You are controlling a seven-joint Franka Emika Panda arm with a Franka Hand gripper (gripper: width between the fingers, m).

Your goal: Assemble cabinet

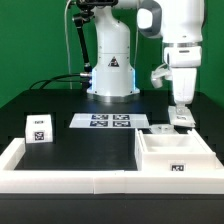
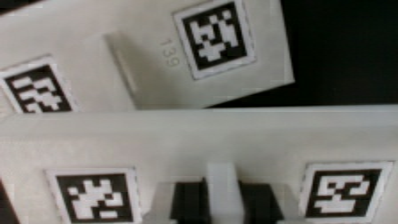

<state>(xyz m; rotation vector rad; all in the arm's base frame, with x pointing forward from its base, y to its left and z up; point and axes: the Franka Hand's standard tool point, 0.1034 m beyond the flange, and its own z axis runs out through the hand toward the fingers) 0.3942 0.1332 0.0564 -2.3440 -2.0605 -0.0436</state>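
Note:
The cabinet body, a white open box with recessed compartments and a tag on its front, stands at the exterior view's right front. My gripper hangs just behind it, low over the table. In the wrist view the gripper is shut on the thin upright rib of a white tagged cabinet piece, with one tag on each side of the fingers. Beyond it lies another white tagged part. A small white tagged block stands at the exterior view's left.
The marker board lies in the middle before the robot base. A low white border frame runs along the front and the exterior view's left. Black cables trail at the back left.

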